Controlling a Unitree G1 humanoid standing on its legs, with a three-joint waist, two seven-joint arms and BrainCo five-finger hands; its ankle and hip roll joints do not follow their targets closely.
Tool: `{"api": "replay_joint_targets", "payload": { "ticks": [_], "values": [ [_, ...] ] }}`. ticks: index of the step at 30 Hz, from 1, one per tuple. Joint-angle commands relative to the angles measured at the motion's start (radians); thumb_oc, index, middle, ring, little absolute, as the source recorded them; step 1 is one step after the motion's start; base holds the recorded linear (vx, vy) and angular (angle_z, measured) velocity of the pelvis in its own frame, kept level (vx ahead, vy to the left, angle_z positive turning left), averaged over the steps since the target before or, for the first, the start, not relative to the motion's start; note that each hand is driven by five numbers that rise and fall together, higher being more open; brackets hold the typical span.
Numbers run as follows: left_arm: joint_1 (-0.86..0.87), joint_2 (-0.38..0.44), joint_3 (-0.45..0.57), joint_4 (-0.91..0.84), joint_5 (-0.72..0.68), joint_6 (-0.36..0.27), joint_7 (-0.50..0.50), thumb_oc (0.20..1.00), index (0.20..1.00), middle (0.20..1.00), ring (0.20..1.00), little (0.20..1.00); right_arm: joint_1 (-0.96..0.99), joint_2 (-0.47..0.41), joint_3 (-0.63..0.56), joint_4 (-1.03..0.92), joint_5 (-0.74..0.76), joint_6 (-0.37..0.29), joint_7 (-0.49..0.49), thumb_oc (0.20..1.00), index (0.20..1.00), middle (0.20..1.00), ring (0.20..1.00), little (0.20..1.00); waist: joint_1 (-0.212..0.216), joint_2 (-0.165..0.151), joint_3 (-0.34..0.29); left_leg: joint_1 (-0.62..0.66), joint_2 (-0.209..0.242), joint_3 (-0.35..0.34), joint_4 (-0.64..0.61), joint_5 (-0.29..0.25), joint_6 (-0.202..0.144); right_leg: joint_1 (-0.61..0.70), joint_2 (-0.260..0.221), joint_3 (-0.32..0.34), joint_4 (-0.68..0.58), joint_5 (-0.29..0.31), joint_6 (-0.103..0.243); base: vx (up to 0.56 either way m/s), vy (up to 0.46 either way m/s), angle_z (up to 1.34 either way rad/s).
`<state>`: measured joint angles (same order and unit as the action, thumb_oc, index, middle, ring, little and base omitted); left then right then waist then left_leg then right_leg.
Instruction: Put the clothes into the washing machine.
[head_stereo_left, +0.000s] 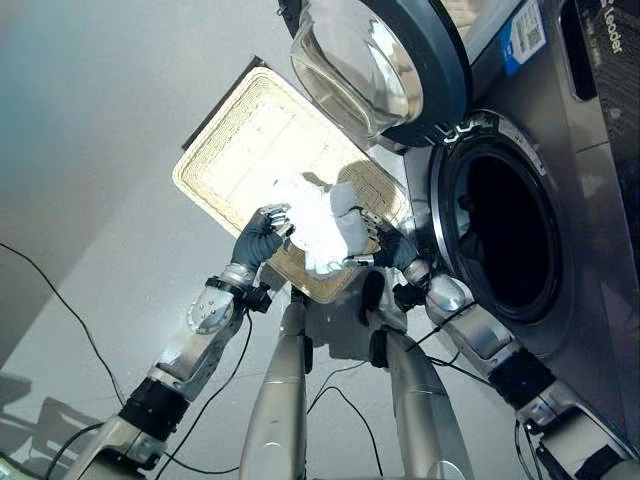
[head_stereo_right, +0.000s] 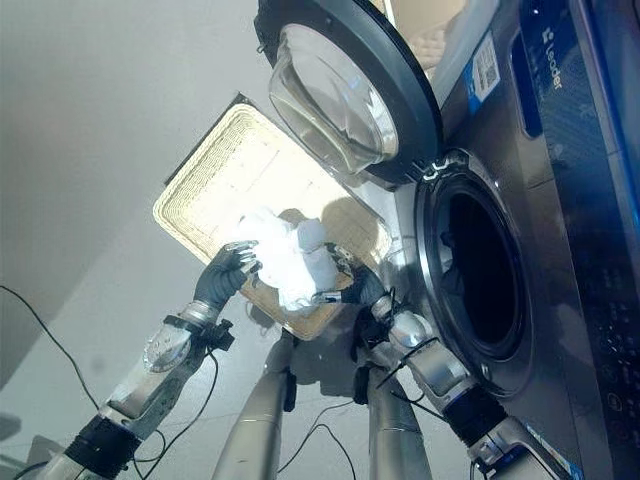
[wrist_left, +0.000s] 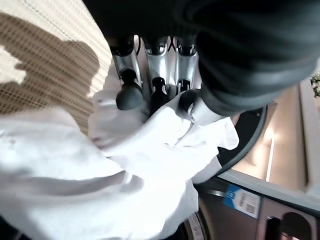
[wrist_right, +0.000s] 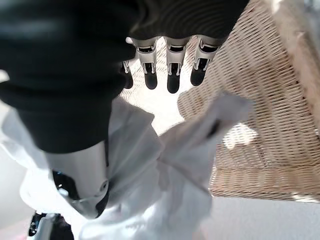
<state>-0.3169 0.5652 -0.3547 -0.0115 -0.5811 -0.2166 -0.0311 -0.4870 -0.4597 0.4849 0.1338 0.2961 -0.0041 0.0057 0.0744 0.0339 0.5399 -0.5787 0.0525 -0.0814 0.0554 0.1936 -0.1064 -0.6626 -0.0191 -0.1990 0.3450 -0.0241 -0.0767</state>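
Note:
A crumpled white cloth hangs between my two hands above a flat wicker basket. My left hand grips its left side; in the left wrist view the fingers curl into the cloth and the thumb presses on it. My right hand is open at the lower right part, its thumb wrapped in the cloth and its fingers spread over the basket. The washing machine stands on the right, with its dark drum opening just past my right hand.
The washer's round glass door is swung open above the basket, close over the cloth. Grey floor lies to the left of the basket.

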Motion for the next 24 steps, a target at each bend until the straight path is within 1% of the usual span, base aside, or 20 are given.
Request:
{"api": "replay_joint_targets", "payload": {
  "ticks": [1, 4, 6, 7, 9, 10, 12, 13, 14, 15, 16, 17, 19, 21, 23, 24],
  "values": [
    [-0.031, -0.023, -0.044, -0.138, -0.109, -0.017, -0.168, 0.200, 0.200, 0.200, 0.200, 0.200, -0.016, 0.012, 0.028, -0.027, -0.007, 0.002, 0.034, 1.000, 1.000, 1.000, 1.000, 1.000, -0.016, 0.019, -0.020, -0.001, -0.073, 0.044, -0.045, 0.001, 0.075, 0.062, -0.010, 0.007, -0.095, 0.064, 0.107, -0.01, 0.014, 0.05],
    [-0.039, -0.028, -0.067, -0.151, -0.133, -0.009, -0.222, 0.200, 0.200, 0.200, 0.200, 0.200, -0.024, 0.010, 0.046, -0.026, -0.002, 0.048, 0.068, 1.000, 1.000, 1.000, 1.000, 1.000, -0.019, 0.018, -0.020, -0.002, -0.070, 0.051, -0.050, 0.003, 0.075, 0.059, -0.009, 0.009, -0.102, 0.069, 0.107, 0.00, 0.006, 0.01],
    [-0.051, -0.031, -0.095, -0.156, -0.161, 0.000, -0.270, 0.200, 0.200, 0.200, 0.200, 0.200, -0.031, 0.003, 0.078, -0.019, -0.043, 0.090, 0.111, 1.000, 1.000, 1.000, 1.000, 1.000, -0.023, 0.016, -0.020, -0.002, -0.066, 0.057, -0.057, 0.005, 0.076, 0.057, -0.007, 0.010, -0.108, 0.073, 0.106, 0.00, 0.000, 0.00],
    [-0.057, -0.031, -0.105, -0.157, -0.175, 0.013, -0.289, 0.200, 0.200, 0.200, 0.200, 0.200, -0.032, 0.000, 0.093, -0.017, -0.041, 0.094, 0.132, 1.000, 1.000, 1.000, 1.000, 1.000, -0.023, 0.016, -0.020, -0.003, -0.065, 0.059, -0.059, 0.006, 0.076, 0.056, -0.008, 0.010, -0.109, 0.074, 0.106, 0.00, 0.000, 0.00],
    [-0.069, -0.027, -0.127, -0.153, -0.179, 0.022, -0.290, 0.200, 0.200, 0.200, 0.200, 0.200, -0.040, -0.008, 0.111, -0.020, 0.000, 0.077, 0.159, 1.000, 1.000, 1.000, 1.000, 1.000, -0.024, 0.015, -0.020, -0.001, -0.062, 0.060, -0.063, 0.007, 0.076, 0.056, -0.009, 0.010, -0.111, 0.077, 0.107, 0.00, 0.000, 0.00],
    [-0.073, -0.026, -0.137, -0.153, -0.182, 0.028, -0.287, 0.200, 0.200, 0.200, 0.200, 0.200, -0.041, -0.008, 0.117, -0.025, 0.030, 0.075, 0.165, 1.000, 1.000, 1.000, 1.000, 1.000, -0.025, 0.015, -0.020, 0.000, -0.063, 0.060, -0.064, 0.008, 0.077, 0.057, -0.009, 0.010, -0.113, 0.078, 0.107, 0.00, 0.000, 0.00],
    [-0.081, -0.030, -0.153, -0.150, -0.178, 0.043, -0.279, 0.200, 0.200, 0.200, 0.200, 0.200, -0.041, -0.001, 0.122, -0.028, 0.078, 0.051, 0.172, 1.000, 1.000, 1.000, 1.000, 1.000, -0.026, 0.014, -0.020, 0.000, -0.063, 0.060, -0.065, 0.009, 0.077, 0.056, -0.009, 0.010, -0.114, 0.080, 0.108, 0.00, 0.000, 0.00],
    [-0.087, -0.033, -0.166, -0.141, -0.176, 0.063, -0.274, 0.200, 0.200, 0.200, 0.200, 0.200, -0.042, 0.014, 0.122, -0.029, 0.126, 0.026, 0.174, 1.000, 1.000, 1.000, 1.000, 1.000, -0.027, 0.012, -0.020, -0.001, -0.064, 0.060, -0.065, 0.009, 0.076, 0.055, -0.009, 0.009, -0.116, 0.083, 0.110, 0.00, 0.000, 0.00],
    [-0.090, -0.036, -0.176, -0.135, -0.163, 0.069, -0.271, 0.200, 0.200, 0.200, 0.200, 0.200, -0.043, 0.023, 0.122, -0.035, 0.154, 0.002, 0.160, 1.000, 1.000, 1.000, 1.000, 1.000, -0.028, 0.011, -0.020, -0.004, -0.064, 0.061, -0.064, 0.010, 0.076, 0.051, -0.009, 0.009, -0.116, 0.086, 0.111, 0.00, 0.000, 0.00],
    [-0.088, -0.037, -0.182, -0.133, -0.167, 0.075, -0.271, 0.200, 0.200, 0.200, 0.200, 0.200, -0.041, 0.027, 0.119, -0.041, 0.179, -0.015, 0.151, 0.959, 0.959, 0.959, 0.959, 0.959, -0.028, 0.010, -0.020, -0.006, -0.064, 0.061, -0.064, 0.011, 0.075, 0.050, -0.009, 0.010, -0.119, 0.089, 0.112, 0.00, 0.000, 0.00],
    [-0.088, -0.037, -0.182, -0.133, -0.167, 0.075, -0.271, 0.200, 0.200, 0.200, 0.200, 0.200, -0.041, 0.027, 0.119, -0.041, 0.179, -0.015, 0.151, 0.871, 0.871, 0.871, 0.871, 0.871, -0.028, 0.010, -0.020, -0.006, -0.064, 0.061, -0.064, 0.011, 0.075, 0.050, -0.009, 0.010, -0.119, 0.089, 0.112, 0.00, 0.000, 0.00],
    [-0.077, -0.048, -0.186, -0.127, -0.162, 0.090, -0.279, 0.200, 0.200, 0.200, 0.200, 0.200, -0.027, 0.042, 0.108, -0.057, 0.226, -0.050, 0.120, 0.200, 0.200, 0.200, 0.200, 0.200, -0.031, 0.009, -0.020, -0.007, -0.062, 0.066, -0.067, 0.012, 0.075, 0.048, -0.010, 0.009, -0.125, 0.093, 0.115, 0.00, 0.000, 0.00],
    [-0.073, -0.047, -0.186, -0.127, -0.174, 0.096, -0.278, 0.200, 0.200, 0.200, 0.200, 0.200, -0.023, 0.044, 0.102, -0.062, 0.247, -0.065, 0.119, 0.200, 0.200, 0.200, 0.200, 0.200, -0.034, 0.008, -0.020, -0.008, -0.060, 0.069, -0.068, 0.012, 0.074, 0.047, -0.010, 0.010, -0.128, 0.096, 0.115, 0.00, 0.012, -0.02],
    [-0.057, -0.065, -0.199, -0.111, -0.155, 0.105, -0.271, 0.200, 0.200, 0.200, 0.200, 0.200, 0.003, 0.074, 0.089, -0.071, 0.324, -0.076, 0.109, 0.200, 0.200, 0.200, 0.200, 0.200, -0.040, 0.007, -0.020, -0.010, -0.057, 0.077, -0.072, 0.013, 0.073, 0.042, -0.010, 0.012, -0.133, 0.102, 0.117, 0.00, 0.023, -0.06],
    [-0.054, -0.073, -0.201, -0.107, -0.145, 0.113, -0.268, 0.200, 0.200, 0.200, 0.200, 0.200, 0.011, 0.085, 0.086, -0.069, 0.342, -0.081, 0.106, 0.200, 0.200, 0.200, 0.200, 0.200, -0.042, 0.007, -0.020, -0.011, -0.057, 0.079, -0.074, 0.015, 0.073, 0.040, -0.010, 0.012, -0.136, 0.104, 0.118, -0.01, 0.005, -0.05],
    [-0.052, -0.075, -0.207, -0.101, -0.143, 0.124, -0.256, 0.200, 0.200, 0.200, 0.200, 0.200, 0.020, 0.095, 0.080, -0.063, 0.366, -0.098, 0.096, 0.200, 0.200, 0.200, 0.200, 0.200, -0.044, 0.008, -0.020, -0.013, -0.056, 0.080, -0.075, 0.015, 0.073, 0.038, -0.010, 0.012, -0.138, 0.106, 0.119, -0.01, 0.003, -0.09]
  ]
}}
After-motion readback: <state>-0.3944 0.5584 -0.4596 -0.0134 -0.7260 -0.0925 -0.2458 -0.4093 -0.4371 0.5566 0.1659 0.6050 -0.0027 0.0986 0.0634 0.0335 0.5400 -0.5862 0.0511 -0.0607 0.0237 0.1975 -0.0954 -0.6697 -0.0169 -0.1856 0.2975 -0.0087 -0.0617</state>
